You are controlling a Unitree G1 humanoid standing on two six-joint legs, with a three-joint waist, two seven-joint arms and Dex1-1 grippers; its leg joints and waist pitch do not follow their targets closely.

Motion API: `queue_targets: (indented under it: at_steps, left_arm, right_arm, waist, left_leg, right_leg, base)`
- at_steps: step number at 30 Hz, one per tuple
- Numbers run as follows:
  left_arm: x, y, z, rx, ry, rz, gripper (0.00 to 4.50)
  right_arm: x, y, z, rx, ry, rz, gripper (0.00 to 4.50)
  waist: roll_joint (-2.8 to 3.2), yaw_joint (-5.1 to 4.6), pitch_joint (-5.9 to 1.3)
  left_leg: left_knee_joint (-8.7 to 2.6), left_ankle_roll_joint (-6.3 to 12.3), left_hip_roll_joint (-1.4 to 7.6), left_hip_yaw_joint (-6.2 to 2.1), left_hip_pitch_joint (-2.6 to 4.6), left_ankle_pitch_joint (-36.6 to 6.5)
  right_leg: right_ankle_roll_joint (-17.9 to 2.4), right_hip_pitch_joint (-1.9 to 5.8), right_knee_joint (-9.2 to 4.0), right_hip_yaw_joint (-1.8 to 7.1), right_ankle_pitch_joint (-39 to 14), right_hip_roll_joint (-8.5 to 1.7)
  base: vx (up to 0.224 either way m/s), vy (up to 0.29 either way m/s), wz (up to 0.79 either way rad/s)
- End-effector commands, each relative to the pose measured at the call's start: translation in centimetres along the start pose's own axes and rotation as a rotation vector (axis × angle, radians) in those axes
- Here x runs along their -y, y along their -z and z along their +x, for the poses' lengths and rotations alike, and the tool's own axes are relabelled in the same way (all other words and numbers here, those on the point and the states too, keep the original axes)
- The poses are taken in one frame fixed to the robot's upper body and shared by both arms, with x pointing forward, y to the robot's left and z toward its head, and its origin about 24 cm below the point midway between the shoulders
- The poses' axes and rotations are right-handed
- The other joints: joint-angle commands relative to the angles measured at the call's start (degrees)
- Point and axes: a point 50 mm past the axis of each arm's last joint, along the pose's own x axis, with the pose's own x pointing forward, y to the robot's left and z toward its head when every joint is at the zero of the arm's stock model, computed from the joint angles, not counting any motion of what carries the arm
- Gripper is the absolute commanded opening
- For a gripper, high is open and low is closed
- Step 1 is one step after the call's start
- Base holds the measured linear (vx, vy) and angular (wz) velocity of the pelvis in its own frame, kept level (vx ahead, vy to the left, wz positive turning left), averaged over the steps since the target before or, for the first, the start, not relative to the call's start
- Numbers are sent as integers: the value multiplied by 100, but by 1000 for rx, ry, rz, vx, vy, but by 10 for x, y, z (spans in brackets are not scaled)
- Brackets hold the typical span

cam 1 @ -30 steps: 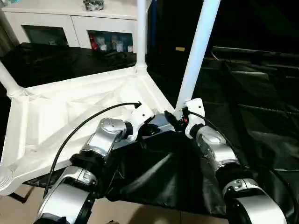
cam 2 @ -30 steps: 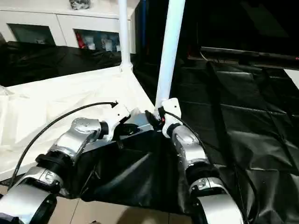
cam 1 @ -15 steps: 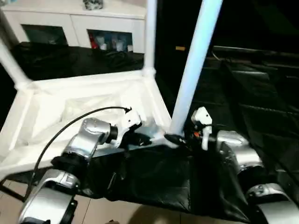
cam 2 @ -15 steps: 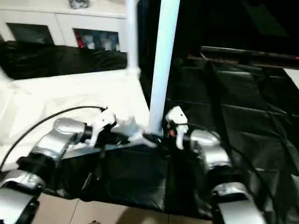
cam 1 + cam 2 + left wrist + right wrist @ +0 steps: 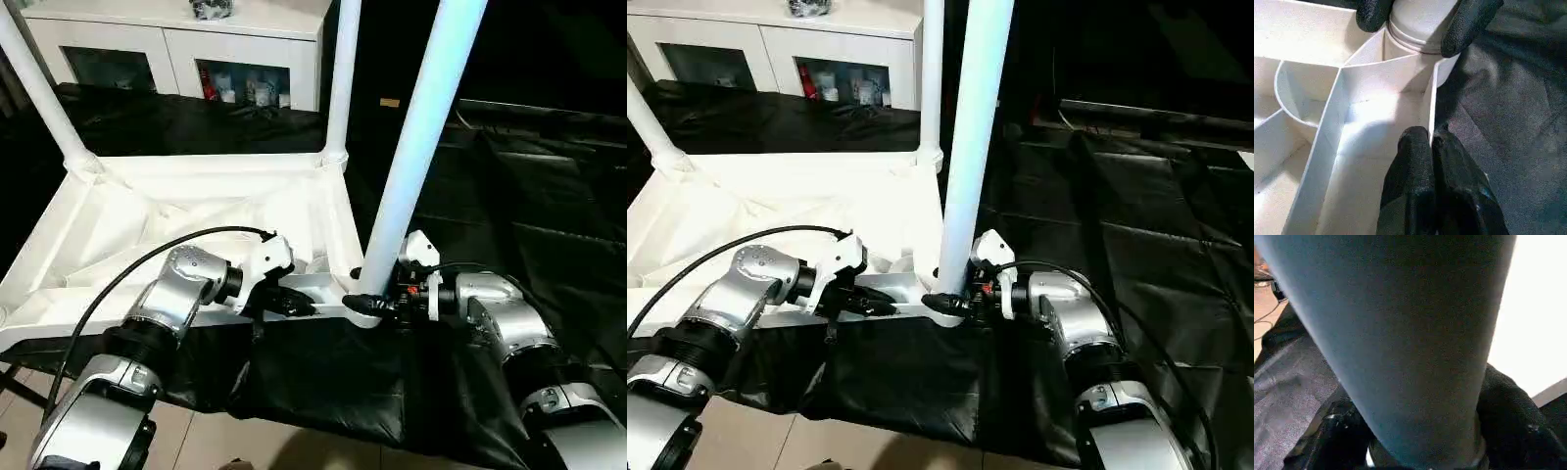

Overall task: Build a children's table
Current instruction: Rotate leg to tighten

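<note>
The white tabletop [image 5: 147,215] lies upside down on black cloth, ribs facing up. Three white legs stand in its corner sockets: two at the far corners [image 5: 338,88] [image 5: 39,88] and a thick near one [image 5: 416,157] at the near right corner. My right gripper [image 5: 370,305] is shut on the base of that near leg [image 5: 1400,333], one black finger [image 5: 1508,421] on each side, just above the socket. My left gripper [image 5: 1431,142] is shut on the thin near rim of the tabletop, a hand's width left of that corner. The left wrist view also has the right gripper's fingers [image 5: 1469,24] around the leg base.
A white cabinet [image 5: 176,44] with glass-fronted doors stands behind the tabletop. Black cloth [image 5: 323,382] covers the work surface and hangs over its near edge. Pale floor [image 5: 196,441] is visible below. A black cable [image 5: 147,269] loops over my left forearm.
The head camera has shifted. My right forearm has swung out to the right and its fingers have closed in on the base of the near leg. The left gripper stays pinched on the rim.
</note>
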Motion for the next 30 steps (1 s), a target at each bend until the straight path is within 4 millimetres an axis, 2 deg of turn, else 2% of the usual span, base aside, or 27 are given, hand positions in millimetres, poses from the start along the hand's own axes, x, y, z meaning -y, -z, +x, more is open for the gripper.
queue_targets:
  at_steps: [1,3,4,5,7,9,10,12,13,14,17,18,19,24,27,30]
  left_arm:
    - [-11,-13,11,54,-188,-13,0]
    - [-16,-18,18,70,-264,-34,0]
    - [-16,-18,18,71,-267,-35,0]
    - [-18,-23,25,83,-321,-50,0]
    - [-19,-27,33,93,-362,-65,0]
    - [-20,-28,36,93,-385,-69,0]
    - [-20,-29,39,91,-403,-70,0]
    - [-19,-31,45,94,-418,-73,0]
    - [-18,-32,46,95,-421,-73,0]
    - [-16,-33,51,99,-405,-70,0]
    - [-13,-35,55,102,-397,-64,0]
    - [-12,-35,56,98,-384,-54,0]
    - [-12,-34,55,99,-369,-47,0]
    - [-9,-32,50,100,-299,-18,0]
    - [-5,-26,41,84,-208,12,0]
    - [-4,-22,32,70,-154,26,0]
  right_arm:
    - [-17,14,37,-14,-6,37,256]
    - [-10,17,44,-8,159,62,255]
    - [-10,17,44,-7,167,65,255]
    - [-6,18,50,13,288,109,255]
    - [-5,20,57,18,384,146,254]
    - [-5,20,61,11,410,159,254]
    - [-5,20,65,5,436,171,254]
    - [-5,19,73,2,494,200,254]
    - [-5,18,74,2,501,204,254]
    - [-7,15,81,1,514,193,254]
    - [-9,10,88,29,499,170,254]
    - [-9,6,89,58,504,175,289]
    - [-8,5,89,78,491,187,310]
    - [-6,3,80,96,457,152,354]
    - [-8,4,71,96,337,106,354]
    - [-14,8,61,67,181,44,354]
  waist:
    - [-34,8,-273]
    - [-21,-41,-230]
    - [-24,-51,-232]
    - [-31,-58,-225]
    - [-16,-90,-226]
    - [-17,-95,-235]
    - [-29,-102,-239]
    - [-16,-111,-258]
    - [1,-111,-262]
    - [-14,-119,-266]
    - [-3,-135,-271]
    - [-10,-140,-270]
    - [0,-145,-264]
    - [-10,-152,-261]
    - [-14,-160,-288]
    - [-15,-149,-291]
  left_leg:
    - [-320,328,164,4,2,-913]
    - [-378,115,156,-14,37,-1302]
    - [-385,66,155,-22,48,-1371]
    - [-401,21,157,-32,48,-1457]
    - [-416,-48,151,-44,50,-1527]
    - [-412,-44,149,-43,52,-1508]
    - [-400,9,138,-33,37,-1482]
    - [-384,53,131,-30,14,-1284]
    - [-381,61,131,-30,13,-1239]
    - [-369,80,121,-23,9,-1179]
    - [-363,133,117,-16,-3,-1108]
    - [-363,148,119,-15,-4,-1112]
    - [-367,164,122,-16,-4,-1154]
    - [-381,172,134,-21,-3,-1251]
    - [-354,261,136,-22,-34,-987]
    - [-310,445,130,1,-40,-739]
  right_leg:
    - [-1432,261,-377,247,-411,-386]
    - [-1282,224,-467,257,-1221,-418]
    - [-1238,219,-481,265,-1399,-425]
    - [-1132,216,-509,271,-1667,-426]
    - [-1034,199,-526,275,-1757,-410]
    - [-1030,197,-519,282,-1655,-404]
    - [-1038,205,-519,285,-1535,-397]
    - [-1083,219,-480,287,-1175,-391]
    - [-1099,218,-471,285,-1094,-391]
    - [-1111,228,-468,280,-981,-383]
    - [-1142,238,-457,275,-845,-385]
    - [-1145,239,-460,274,-832,-384]
    - [-1147,235,-465,274,-872,-386]
    - [-1120,229,-478,277,-1046,-394]
    - [-1218,269,-408,270,-464,-383]
    - [-1364,290,-363,257,104,-358]
  base:
    - [0,0,0]
    - [0,0,0]
    - [0,0,0]
    - [0,0,0]
    - [0,0,0]
    - [0,0,0]
    - [0,0,0]
    - [0,0,0]
    - [0,0,0]
    - [0,0,0]
    - [0,0,0]
    - [0,0,0]
    - [0,0,0]
    - [0,0,0]
    - [0,0,0]
    - [0,0,0]
